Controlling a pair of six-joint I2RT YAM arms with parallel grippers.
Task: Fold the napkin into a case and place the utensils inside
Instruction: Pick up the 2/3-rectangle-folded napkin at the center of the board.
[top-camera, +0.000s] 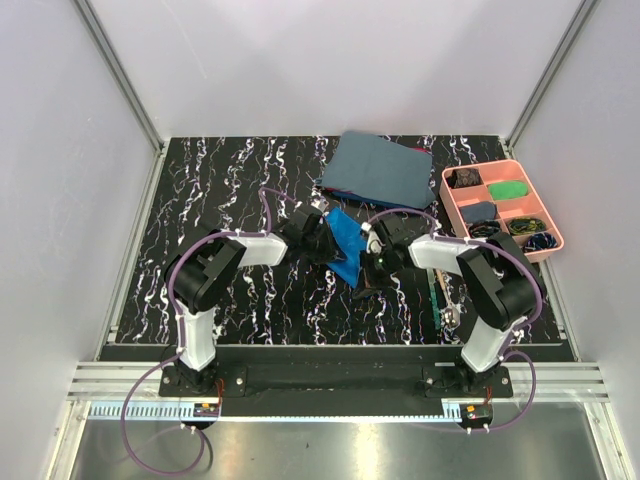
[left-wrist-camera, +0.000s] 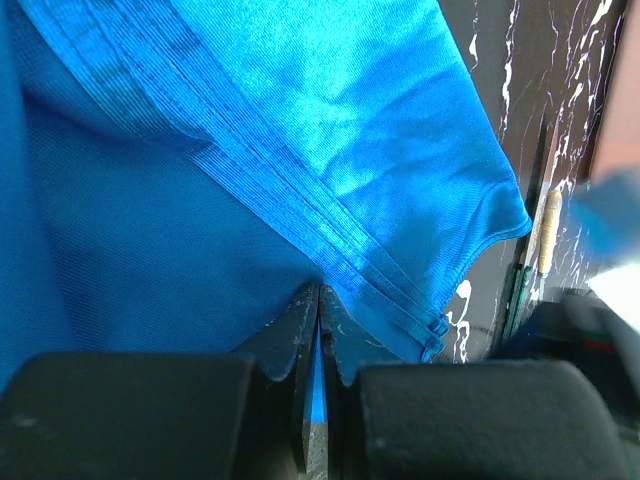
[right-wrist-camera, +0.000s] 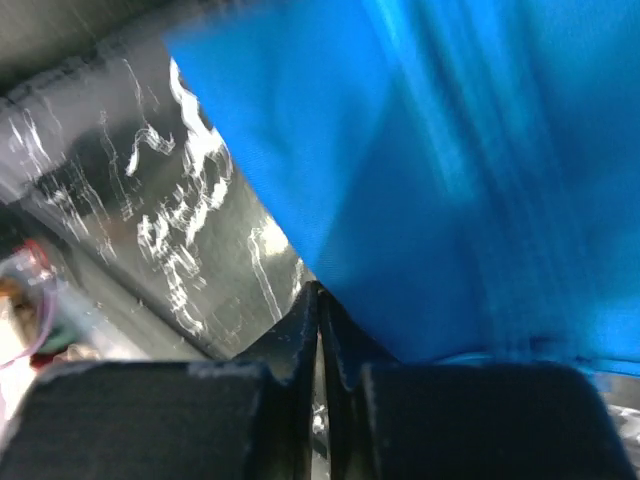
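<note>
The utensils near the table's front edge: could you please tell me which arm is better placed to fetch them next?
Right, probably. The utensils lie close to the base of the right arm, while the left hand is shut on the napkin, farther from them.

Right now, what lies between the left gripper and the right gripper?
Only the napkin: the bunched blue cloth fills the gap between the left gripper and the right gripper, as the top external view shows.
</note>
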